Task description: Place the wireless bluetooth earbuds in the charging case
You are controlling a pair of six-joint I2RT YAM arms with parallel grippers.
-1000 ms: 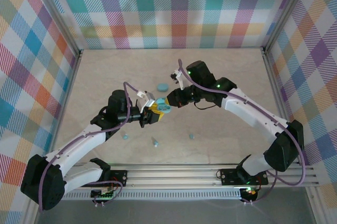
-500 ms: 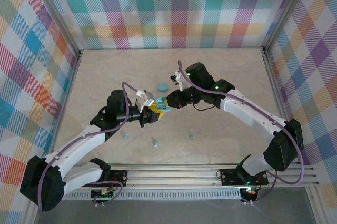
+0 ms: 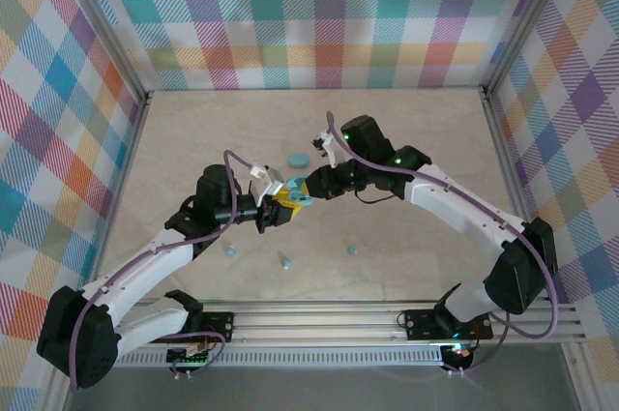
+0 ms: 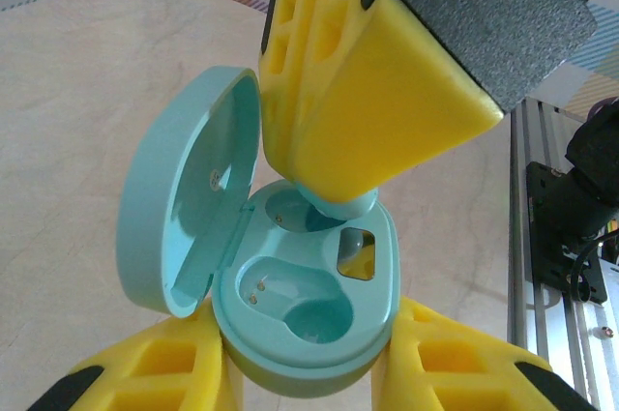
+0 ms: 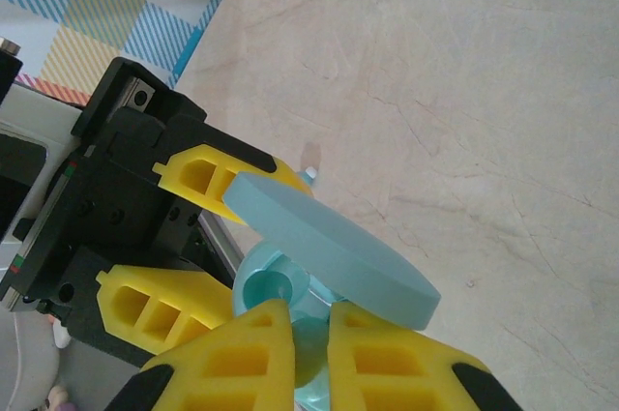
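Note:
The charging case (image 4: pixel 305 319) is a light-blue oval with its lid (image 4: pixel 189 208) swung open, and my left gripper (image 4: pixel 309 372) is shut on its body. My right gripper (image 5: pixel 309 334) is shut on one of the earbuds (image 4: pixel 340 206) and holds it at the mouth of the case's far slot. The near slot (image 4: pixel 290 300) shows bare contacts. From above, the two grippers meet at the case (image 3: pixel 293 194) in mid-table. In the right wrist view the lid (image 5: pixel 329 237) lies just beyond my fingertips. Three more earbuds (image 3: pixel 230 249) (image 3: pixel 284 259) (image 3: pixel 352 249) lie on the table nearer the arm bases.
A second light-blue oval case (image 3: pixel 299 160) lies on the table just behind the grippers. Metal frame posts and plaid walls close in the beige table (image 3: pixel 416 140) at left, right and back. The mounting rail (image 3: pixel 329 319) runs along the near edge.
My right gripper has held its place, keeping its earbud at the far slot. The left arm and the case have stayed put.

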